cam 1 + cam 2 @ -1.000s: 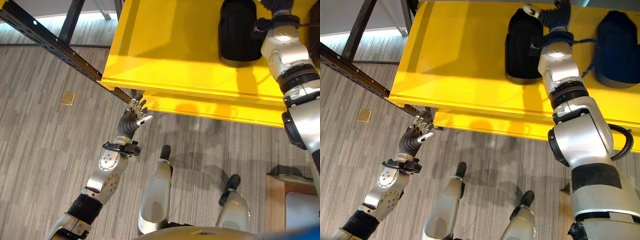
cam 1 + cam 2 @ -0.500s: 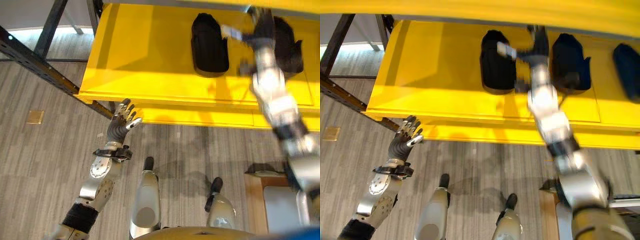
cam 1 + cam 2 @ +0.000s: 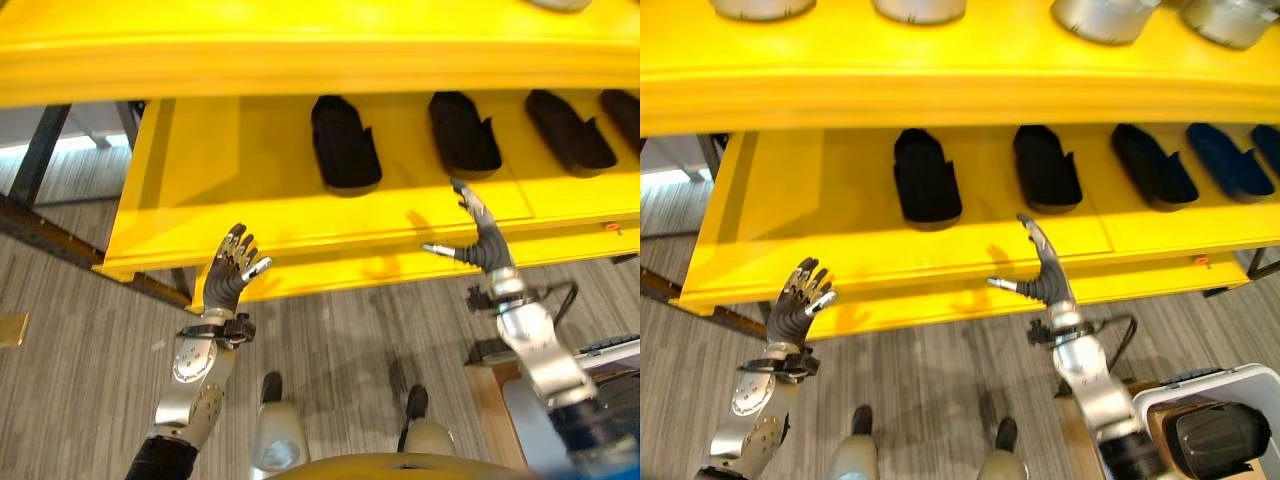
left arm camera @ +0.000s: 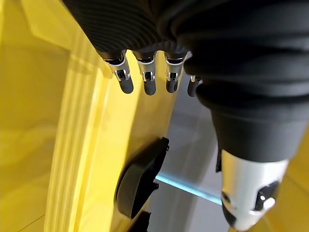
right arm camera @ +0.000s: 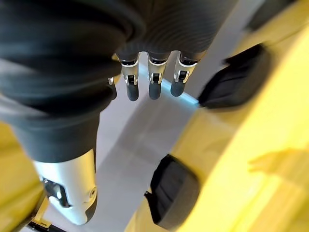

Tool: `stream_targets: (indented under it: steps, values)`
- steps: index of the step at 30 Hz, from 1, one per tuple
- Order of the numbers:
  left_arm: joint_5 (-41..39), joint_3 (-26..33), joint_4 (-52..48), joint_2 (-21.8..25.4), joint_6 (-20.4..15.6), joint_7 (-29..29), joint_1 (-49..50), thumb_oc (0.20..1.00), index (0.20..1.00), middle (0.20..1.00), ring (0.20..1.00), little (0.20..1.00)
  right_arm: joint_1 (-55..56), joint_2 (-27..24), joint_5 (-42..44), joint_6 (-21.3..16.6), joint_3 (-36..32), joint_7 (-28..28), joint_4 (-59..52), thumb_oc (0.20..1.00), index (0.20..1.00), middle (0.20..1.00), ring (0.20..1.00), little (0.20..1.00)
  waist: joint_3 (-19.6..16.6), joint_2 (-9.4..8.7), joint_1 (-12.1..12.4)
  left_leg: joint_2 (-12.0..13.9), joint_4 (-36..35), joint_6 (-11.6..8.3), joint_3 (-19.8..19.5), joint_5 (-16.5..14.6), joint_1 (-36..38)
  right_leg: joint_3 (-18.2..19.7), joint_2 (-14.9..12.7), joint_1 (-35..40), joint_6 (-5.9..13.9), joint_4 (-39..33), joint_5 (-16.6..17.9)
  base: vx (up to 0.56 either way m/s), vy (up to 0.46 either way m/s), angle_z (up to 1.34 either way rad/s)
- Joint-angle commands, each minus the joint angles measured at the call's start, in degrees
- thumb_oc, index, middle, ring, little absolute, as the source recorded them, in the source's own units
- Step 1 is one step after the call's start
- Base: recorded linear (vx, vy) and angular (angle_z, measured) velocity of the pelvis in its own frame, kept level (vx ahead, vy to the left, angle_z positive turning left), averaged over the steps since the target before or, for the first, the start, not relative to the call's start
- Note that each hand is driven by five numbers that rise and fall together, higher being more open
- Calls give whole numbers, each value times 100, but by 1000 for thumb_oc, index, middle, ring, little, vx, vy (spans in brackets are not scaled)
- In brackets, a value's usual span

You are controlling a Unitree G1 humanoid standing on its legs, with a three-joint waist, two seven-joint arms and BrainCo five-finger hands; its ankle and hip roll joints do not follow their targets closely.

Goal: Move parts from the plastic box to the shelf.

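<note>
1. My right hand [image 3: 1040, 275] was empty with the fingers straight, at the front edge of the yellow shelf [image 3: 840, 200]; it could knock the edge if it swung low.
2. My left hand [image 3: 800, 300], lower left, was also relaxed and held nothing.
3. Black parts [image 3: 925, 185] lay in a row along the middle of the frame; one more sat in the plastic box [image 3: 1240, 385], lower right.

Left hand [image 4: 241, 96] seen from close: dark ribbed cover, silver fingers [image 4: 147, 79] with dark tips held straight in a row, thumb [image 4: 248, 193] apart, nothing held. Fingers reach past the front edge of the yellow shelf [image 4: 72, 159], which has ridged lips along its rim. Beyond the fingertips, one black part [image 4: 137, 181] lies on the shelf surface. Pale grey background behind it with a thin light strip [image 4: 186, 186].
</note>
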Motion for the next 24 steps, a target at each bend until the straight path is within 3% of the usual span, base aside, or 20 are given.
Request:
stream_targets:
  steps: [1, 5, 9, 13, 18, 24]
  values:
    - [345, 159, -97, -10, -389, -4, -63, 1000, 1000, 1000, 1000, 1000, -194, -125, 353, -442, -225, 243, -282, 1000, 1000, 1000, 1000, 1000, -80, 126, 21, 56, -850, 249, 139, 503, 521, 62, 72, 65, 208, 389, 120, 45, 13, -19]
    - [408, 203, -47, -82, -418, -14, 53, 1000, 1000, 1000, 1000, 1000, 230, -24, 855, -461, -241, 399, -312, 1000, 1000, 1000, 1000, 1000, -259, 153, -160, 138, -1152, 202, 396, 616, 772, 257, 115, 97, 256, 165, 276, 46, 19, -26]
    - [409, 201, -44, -85, -421, -15, 54, 1000, 1000, 1000, 1000, 1000, 236, -28, 855, -459, -242, 399, -317, 1000, 1000, 1000, 1000, 1000, -260, 156, -150, 141, -1154, 201, 407, 615, 780, 268, 118, 95, 255, 164, 277, 20, 3, -23]
    - [402, 151, -50, -209, -471, 32, -2, 1000, 1000, 1000, 1000, 1000, -86, -336, -407, -290, -18, -41, 124, 1000, 1000, 1000, 1000, 1000, -359, 196, -189, 165, -1158, 215, 510, 539, 996, 366, 125, 211, 255, 163, 252, 89, 2, -8]
    - [448, 155, -84, -200, -451, -52, 49, 1000, 1000, 1000, 1000, 1000, -752, -1060, -2671, 41, 615, -328, 819, 1000, 1000, 1000, 1000, 1000, -375, 199, -84, 159, -1167, 211, 498, 515, 1010, 332, 112, 274, 278, 134, 244, 37, -5, -2]
    - [488, 59, -25, -217, -399, -26, -32, 1000, 1000, 1000, 1000, 1000, -1480, -857, -2963, 162, 1273, -300, 1442, 1000, 1000, 1000, 1000, 1000, -380, 179, 30, 131, -1187, 205, 449, 521, 970, 276, 89, 321, 287, 52, 281, 6, -2, 0]
